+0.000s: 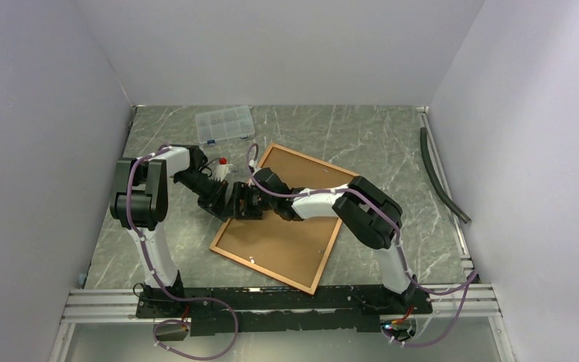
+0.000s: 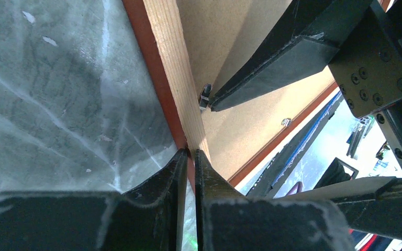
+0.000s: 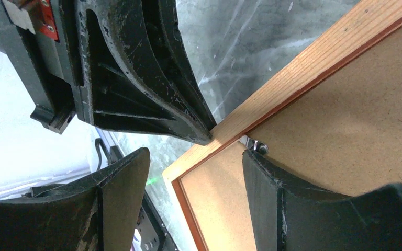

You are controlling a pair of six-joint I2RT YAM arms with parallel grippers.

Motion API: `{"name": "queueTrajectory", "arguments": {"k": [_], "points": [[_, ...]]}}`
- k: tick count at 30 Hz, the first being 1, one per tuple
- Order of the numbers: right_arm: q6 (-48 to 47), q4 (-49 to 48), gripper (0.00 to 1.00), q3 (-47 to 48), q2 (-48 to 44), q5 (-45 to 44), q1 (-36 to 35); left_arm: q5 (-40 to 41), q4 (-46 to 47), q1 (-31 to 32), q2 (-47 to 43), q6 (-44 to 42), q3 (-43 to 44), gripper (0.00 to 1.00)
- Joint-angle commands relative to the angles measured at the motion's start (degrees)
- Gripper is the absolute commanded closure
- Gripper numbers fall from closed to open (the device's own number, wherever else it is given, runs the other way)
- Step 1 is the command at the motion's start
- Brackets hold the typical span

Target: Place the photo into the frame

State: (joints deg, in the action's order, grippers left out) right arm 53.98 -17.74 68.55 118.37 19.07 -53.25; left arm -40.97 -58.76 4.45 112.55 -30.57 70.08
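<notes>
Top view: frame [image 1: 264, 271] lies back-up mid-desk [image 1: 362, 136], skewed, with brown backing board [image 1: 286, 241] filling it. Both tools are at its left rail. Left tool [image 1: 225, 204] comes in from the desk's left side, right tool [image 1: 245, 205] reaches across the board. Clear compartment box [image 1: 225, 124] sits near the far edge, black hose [image 1: 441, 177] along the right edge.

Left wrist: left tool is narrow, nearly shut against the frame's wooden rail, both tips at its outer edge. Small metal tab [image 2: 205, 97] sits at the board's edge, with a right-tool finger [image 2: 277, 57] tip just beside it.

Right wrist: right tool is wide, gripping nothing. One finger is over the board by the tab, the other off the rail above bare desk.
</notes>
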Motion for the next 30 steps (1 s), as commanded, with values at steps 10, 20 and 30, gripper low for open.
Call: {"name": "queueTrajectory", "arguments": {"k": [10,20,30], "points": [[2.0,-2.7,0.31,0.6,2.0,-4.6,-0.4,-1.3,0.1,0.3,-0.6,-0.9,-1.0,0.87],[-0.4,-2.0,0.23,-3.3,-7.5,-1.9,0.2,-2.5,-4.2,-0.9,-2.2,-1.6,2.7,0.85],[-5.4,10.2,0.08,-20.5,-33.0,-5.3,12.1,-2.6,3.1,0.0,-0.4,5.2,4.5,0.72]]}}
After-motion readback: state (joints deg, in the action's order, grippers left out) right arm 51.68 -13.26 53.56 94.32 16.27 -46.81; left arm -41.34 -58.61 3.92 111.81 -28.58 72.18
